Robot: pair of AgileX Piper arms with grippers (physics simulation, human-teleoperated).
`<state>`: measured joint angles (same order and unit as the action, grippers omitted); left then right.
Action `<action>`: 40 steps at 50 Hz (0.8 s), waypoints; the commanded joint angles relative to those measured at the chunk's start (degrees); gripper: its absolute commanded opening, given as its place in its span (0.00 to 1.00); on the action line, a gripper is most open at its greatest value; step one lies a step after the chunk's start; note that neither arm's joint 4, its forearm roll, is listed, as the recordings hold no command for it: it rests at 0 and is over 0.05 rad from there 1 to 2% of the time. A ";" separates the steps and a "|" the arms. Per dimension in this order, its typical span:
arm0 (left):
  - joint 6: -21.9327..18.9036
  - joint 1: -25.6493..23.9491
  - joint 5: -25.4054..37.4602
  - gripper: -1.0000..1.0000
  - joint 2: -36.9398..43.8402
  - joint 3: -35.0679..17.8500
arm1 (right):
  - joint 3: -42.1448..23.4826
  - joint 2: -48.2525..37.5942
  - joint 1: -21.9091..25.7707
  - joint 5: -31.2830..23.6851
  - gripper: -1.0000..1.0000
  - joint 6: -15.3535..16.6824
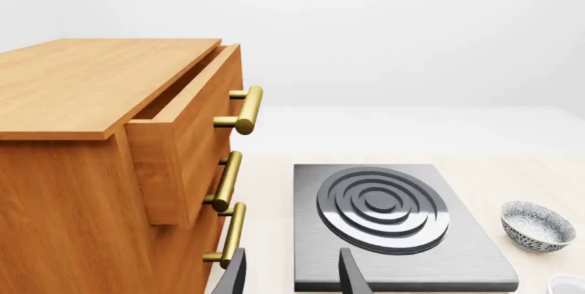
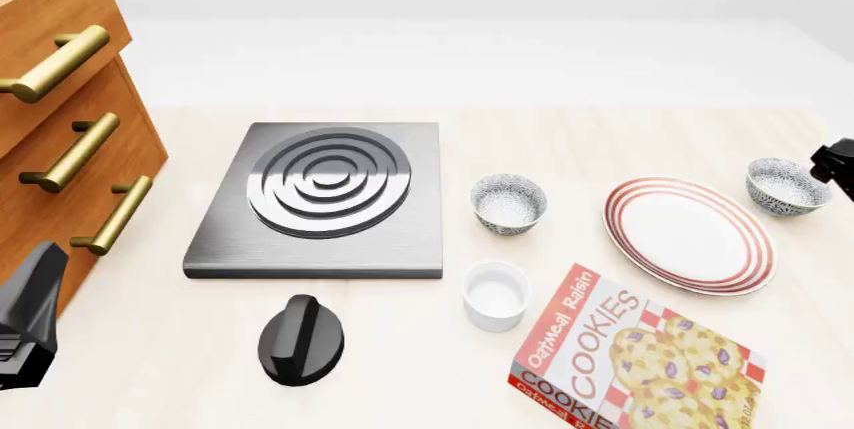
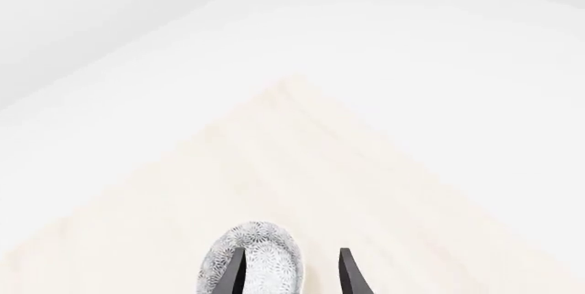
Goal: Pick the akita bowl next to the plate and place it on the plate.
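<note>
The akita bowl [image 2: 785,185], speckled black and white, sits on the table just right of the plate [image 2: 690,234], a wide white dish with red rings. My right gripper [image 3: 290,254] is open and straddles the akita bowl's [image 3: 265,266] rim, one finger inside and one outside. In the front view only a black piece of the right arm [image 2: 838,164] shows at the right edge, beside the bowl. An identical twin bowl [image 2: 509,202] stands left of the plate. My left gripper [image 1: 292,254] is open and holds nothing, low near the cabinet, far from both bowls.
A wooden drawer cabinet [image 2: 60,139] with brass handles stands at the left, its top drawer [image 1: 183,143] pulled out. A grey stove plate [image 2: 327,194] lies mid-table, with a black knob [image 2: 302,339] in front of it. A white cup [image 2: 495,295] and a cookie box [image 2: 627,359] are nearer the front.
</note>
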<state>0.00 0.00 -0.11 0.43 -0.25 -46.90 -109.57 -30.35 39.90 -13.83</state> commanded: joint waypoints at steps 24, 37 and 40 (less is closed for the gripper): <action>0.00 0.00 0.00 1.00 0.00 0.00 | -1.62 -3.36 0.19 -0.10 1.00 -0.57; 0.00 0.00 0.00 1.00 0.00 0.00 | -3.12 -5.86 0.23 -0.45 1.00 -1.17; 0.00 0.00 0.00 1.00 0.00 0.00 | -3.22 -6.13 0.22 -0.54 1.00 -1.28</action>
<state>0.00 0.00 -0.11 0.43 -0.25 -49.42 -114.34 -30.15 39.58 -14.72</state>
